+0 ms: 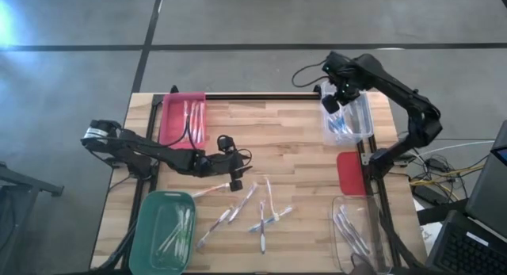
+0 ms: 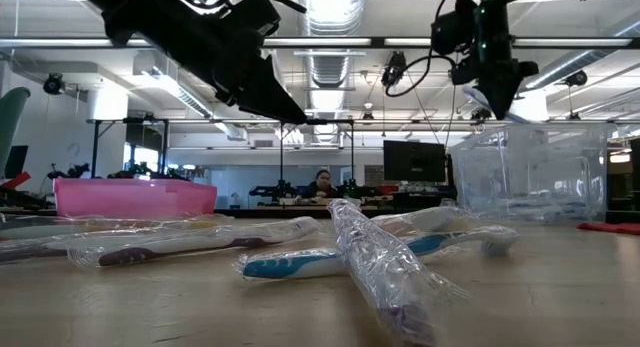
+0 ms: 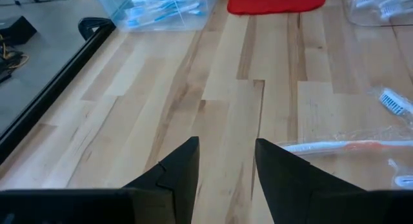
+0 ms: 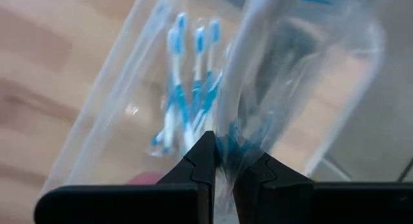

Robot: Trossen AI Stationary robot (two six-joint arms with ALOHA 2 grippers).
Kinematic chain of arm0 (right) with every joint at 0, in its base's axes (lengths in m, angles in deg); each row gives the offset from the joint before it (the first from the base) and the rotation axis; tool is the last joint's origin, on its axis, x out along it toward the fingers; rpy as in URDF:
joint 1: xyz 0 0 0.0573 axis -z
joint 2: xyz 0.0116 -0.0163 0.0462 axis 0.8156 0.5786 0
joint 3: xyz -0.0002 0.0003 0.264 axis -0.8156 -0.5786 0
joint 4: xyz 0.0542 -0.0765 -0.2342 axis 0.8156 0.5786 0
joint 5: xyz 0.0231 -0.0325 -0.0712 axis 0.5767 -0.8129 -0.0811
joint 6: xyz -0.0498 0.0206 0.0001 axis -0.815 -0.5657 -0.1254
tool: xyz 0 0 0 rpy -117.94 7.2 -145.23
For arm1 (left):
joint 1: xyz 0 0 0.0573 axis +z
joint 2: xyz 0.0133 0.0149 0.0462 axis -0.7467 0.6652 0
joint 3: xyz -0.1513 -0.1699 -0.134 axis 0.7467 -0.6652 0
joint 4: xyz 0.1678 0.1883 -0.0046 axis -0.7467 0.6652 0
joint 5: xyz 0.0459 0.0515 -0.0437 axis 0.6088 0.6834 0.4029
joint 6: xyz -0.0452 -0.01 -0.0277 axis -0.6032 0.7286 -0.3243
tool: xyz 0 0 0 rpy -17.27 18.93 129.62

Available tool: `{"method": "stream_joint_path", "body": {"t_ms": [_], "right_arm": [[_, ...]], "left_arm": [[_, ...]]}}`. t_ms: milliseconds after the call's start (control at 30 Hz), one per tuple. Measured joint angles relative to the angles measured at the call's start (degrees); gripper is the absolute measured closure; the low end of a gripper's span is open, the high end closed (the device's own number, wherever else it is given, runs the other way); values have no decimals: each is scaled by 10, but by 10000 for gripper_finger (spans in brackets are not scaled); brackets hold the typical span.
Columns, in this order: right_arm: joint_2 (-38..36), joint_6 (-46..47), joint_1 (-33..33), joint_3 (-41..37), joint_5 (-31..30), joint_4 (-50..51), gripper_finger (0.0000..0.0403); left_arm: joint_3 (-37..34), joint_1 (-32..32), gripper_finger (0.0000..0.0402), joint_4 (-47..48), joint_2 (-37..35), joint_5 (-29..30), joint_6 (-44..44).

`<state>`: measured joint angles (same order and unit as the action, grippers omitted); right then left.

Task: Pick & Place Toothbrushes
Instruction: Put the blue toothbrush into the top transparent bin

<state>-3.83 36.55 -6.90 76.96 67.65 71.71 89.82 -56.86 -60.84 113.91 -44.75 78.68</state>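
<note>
While crinkly plastic-wrapped toothbrushes [image 1: 253,208] lay scattered on the pale wooden table [image 1: 293,140], the right gripper [image 4: 223,161] pinched one blue wrapped toothbrush [image 4: 258,75] above the clear rectangular bin [image 1: 348,120]. The left gripper [image 3: 226,162] hovered low near the scatter, its dark wedge-shaped fingers parted and empty.

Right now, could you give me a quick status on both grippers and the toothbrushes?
Right gripper shut on wrapped blue toothbrush, over clear bin. Left gripper open, empty, above loose toothbrushes mid-table. Nothing in the way.
</note>
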Motion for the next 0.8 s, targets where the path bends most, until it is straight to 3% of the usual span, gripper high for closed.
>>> {"method": "stream_joint_path", "body": {"t_ms": [167,800], "right_arm": [[22,3,9,0,55,16,381],[79,10,36,-55,52,26,380]], "left_arm": [[-7,0,245,0,0,0,-6],[-18,0,245,1,0,0,-30]]}}
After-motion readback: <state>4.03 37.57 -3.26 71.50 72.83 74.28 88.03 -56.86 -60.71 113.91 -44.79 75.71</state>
